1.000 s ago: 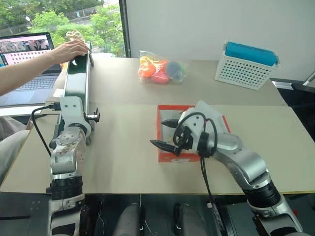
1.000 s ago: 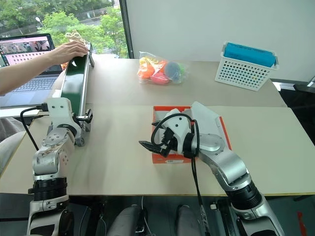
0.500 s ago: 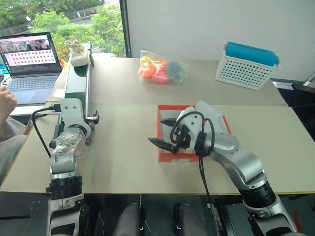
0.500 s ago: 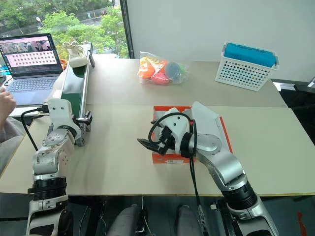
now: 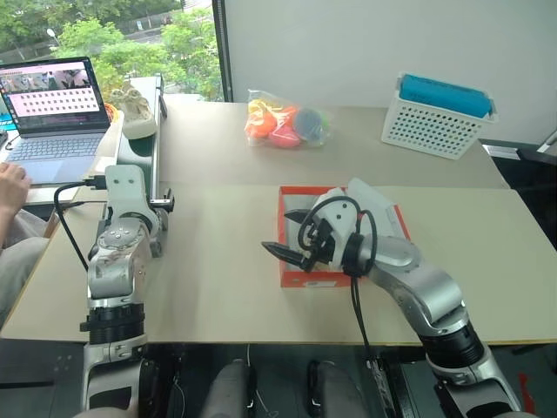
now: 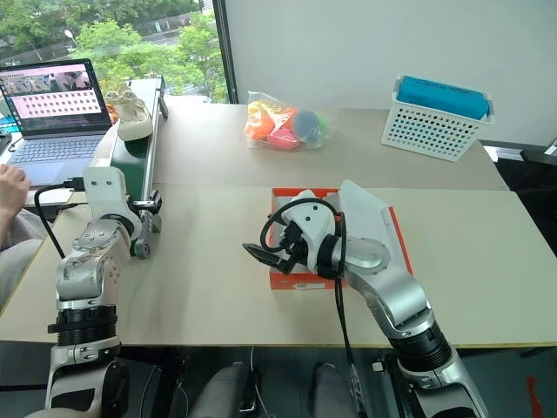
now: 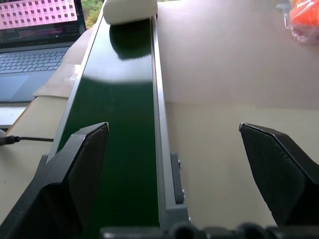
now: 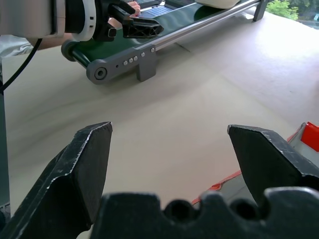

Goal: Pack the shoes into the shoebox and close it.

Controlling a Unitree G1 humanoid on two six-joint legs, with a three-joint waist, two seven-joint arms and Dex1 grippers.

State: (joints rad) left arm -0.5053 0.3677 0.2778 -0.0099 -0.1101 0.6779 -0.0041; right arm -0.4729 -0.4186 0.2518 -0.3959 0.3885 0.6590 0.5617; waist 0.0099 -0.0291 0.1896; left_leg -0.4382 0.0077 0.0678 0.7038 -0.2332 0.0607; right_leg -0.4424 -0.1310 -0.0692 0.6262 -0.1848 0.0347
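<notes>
Left eye view has the shoebox (image 5: 292, 233) as my landmark: orange-red, lying on the desk (image 5: 218, 270) with its lid (image 5: 376, 202) thrown back on the side away from the conveyor. My right tool (image 5: 294, 235) hangs just over the box's near left corner, its two black fingers well apart and nothing between them; they point out past the box's left wall toward the conveyor. From the right wrist view I see that corner of the box below the fingers and bare desk ahead.

Well to the left of the shoebox runs a green conveyor belt (image 5: 136, 150), stretching away from me. One cream shoe (image 5: 135, 111) sits on the belt's far end, far from the box and far from both tools. I cannot make out a second shoe with any certainty; something pale shows inside the box behind my right arm, but I cannot tell what it is.

My left tool (image 7: 174, 174) is level at the near end of the belt, fingers spread wide and empty, one over the belt and one over the desk beside its rail.

Beyond the shoebox, near the desk's far edge, lies a clear bag (image 5: 285, 122) of orange and coloured items, and further right of that a white perforated basket (image 5: 432, 120) with a blue top. Left of the belt stand a laptop (image 5: 54, 104) and a person's hand (image 5: 12, 185).
</notes>
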